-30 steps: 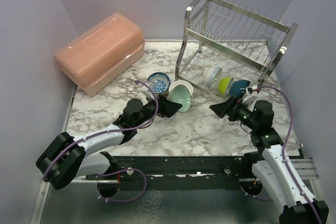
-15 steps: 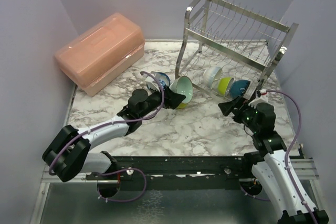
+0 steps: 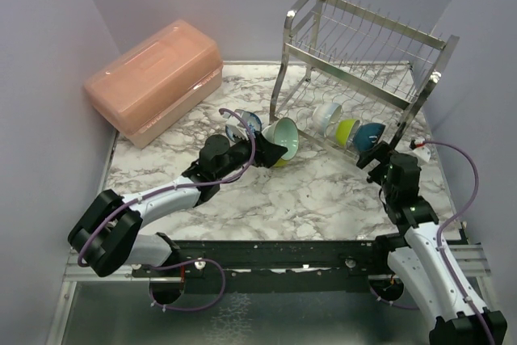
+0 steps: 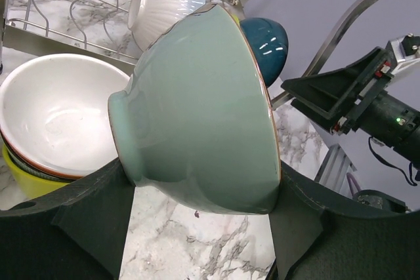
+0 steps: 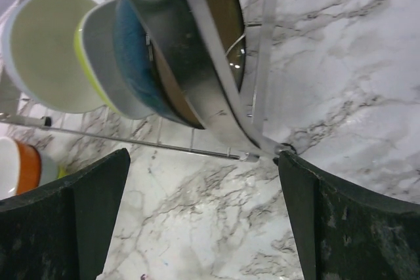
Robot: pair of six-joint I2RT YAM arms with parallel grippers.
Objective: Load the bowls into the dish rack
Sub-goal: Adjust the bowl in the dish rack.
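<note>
A marble counter (image 3: 323,191) carries a steel dish rack (image 3: 367,46) at its far right corner and a pink lidded box (image 3: 153,78) at its far left corner.

The left gripper (image 3: 271,149) is near the middle of the counter, just in front of the rack's left leg. Its jaws are clamped on a mint green bowl (image 4: 197,109) tipped on its side, one finger by the foot and the other by the rim. The right gripper (image 5: 197,227) hangs beside the rack's front right leg, jaws wide apart and holding nothing.

Three bowls stand on edge in the rack's lower tier: a white ribbed bowl (image 4: 164,4), a lime bowl (image 3: 347,129) and a teal bowl (image 3: 372,133). On the counter, just beside the held bowl, an orange bowl with a white inside (image 4: 59,109) sits nested in a grey-green bowl and a yellow bowl (image 4: 26,178). A blue-and-white bowl (image 3: 242,124) lies nearer the far edge.

The grip looks like the weak point: the glazed wall is curved and smooth, so the bowl could slide out and strike the marble. A low swing towards the free slots could knock it against the rack's front rail or the white ribbed bowl. The nested stack is close enough to be nudged. The right gripper is so near the rack leg that a careless move could jolt the rack and its bowls.
</note>
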